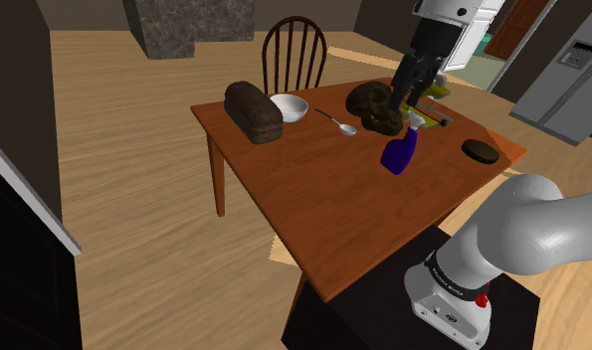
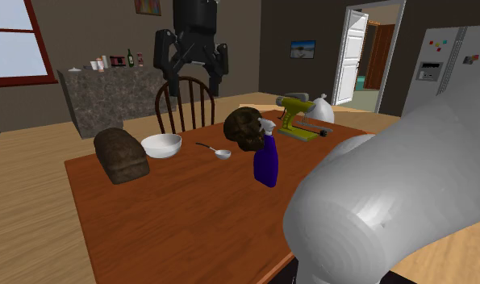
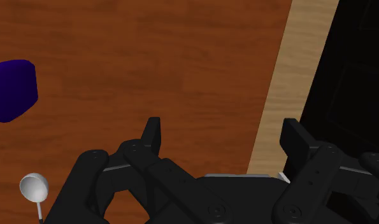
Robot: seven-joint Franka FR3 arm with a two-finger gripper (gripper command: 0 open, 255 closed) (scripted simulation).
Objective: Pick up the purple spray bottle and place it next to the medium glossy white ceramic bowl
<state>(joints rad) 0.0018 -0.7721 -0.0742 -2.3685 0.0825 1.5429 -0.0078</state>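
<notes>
The purple spray bottle (image 1: 400, 150) (image 2: 266, 159) with a pale nozzle stands upright on the wooden table (image 1: 313, 199), beside a dark brown lumpy object (image 1: 375, 107) (image 2: 246, 128). The white bowl (image 1: 290, 107) (image 2: 161, 145) sits near the far edge, between a dark bread loaf (image 1: 252, 110) (image 2: 121, 155) and a metal spoon (image 1: 338, 122) (image 2: 216, 151). My gripper (image 1: 415, 97) (image 2: 194, 90) (image 3: 223, 137) hangs open and empty well above the table, apart from the bottle. In the wrist view the bottle (image 3: 13, 89) lies off to the side of the fingers (image 3: 153, 133), near the spoon (image 3: 34, 188).
A yellow-green appliance (image 1: 433, 94) (image 2: 298, 117) and a black disc (image 1: 479, 151) sit on the table near the bottle. A wooden chair (image 1: 294, 55) stands behind the bowl. There is open tabletop in front of the bowl and loaf.
</notes>
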